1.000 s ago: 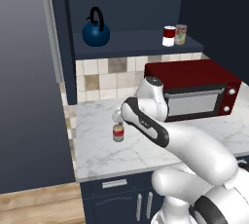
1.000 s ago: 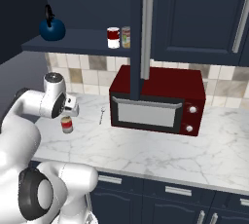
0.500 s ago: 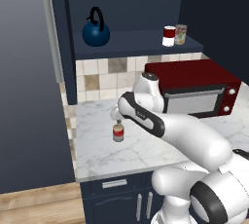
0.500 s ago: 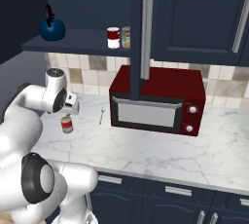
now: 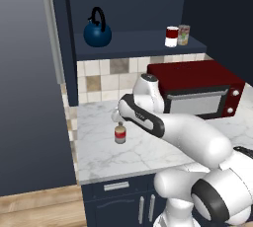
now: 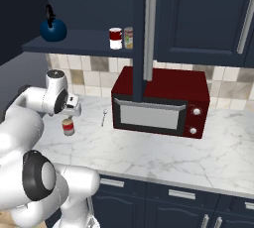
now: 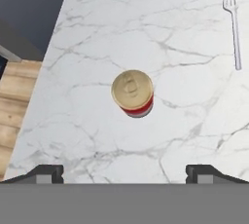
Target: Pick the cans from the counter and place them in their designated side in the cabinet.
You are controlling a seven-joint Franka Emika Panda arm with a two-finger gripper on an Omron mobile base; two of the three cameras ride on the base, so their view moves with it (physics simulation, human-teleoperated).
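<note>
Marble: white counter [image 7: 97, 28] with grey veins lies under me, above navy drawers [image 6: 163, 197] with silver handles.
Gripper [image 7: 124, 173]: mine, pointing straight down; my jaws stand spread wide, pinching nothing, one dark tip at each lower corner of the hand view.
Can [image 7: 132, 92]: upright on the counter below me, between my tips and apart from both; gold lid with a pull tab, red band under the rim. From the base views it stands just beneath my hand, near the counter's left end; red upper band over a pale lower part. No writing I can read.
Fork [image 7: 233, 23]: silver, flat on the marble, well apart from the can, toward the microwave.
Microwave [image 6: 161, 104]: dark red, door closed, two pale knobs on its right; it sits on the counter further right. No brand legible.
Tiles [image 5: 108, 78]: beige, brown and cream squares on the wall behind.
Cabinet [image 5: 143, 41]: dark navy, open-fronted, above the microwave.
Shelf cans: red-and-white can [image 5: 171, 37] beside a mottled can [image 5: 184, 35], nearly touching, at the shelf's right end; labels too small to read.
Kettle [image 5: 97, 31]: dark blue, black handle, at the shelf's left end.
</note>
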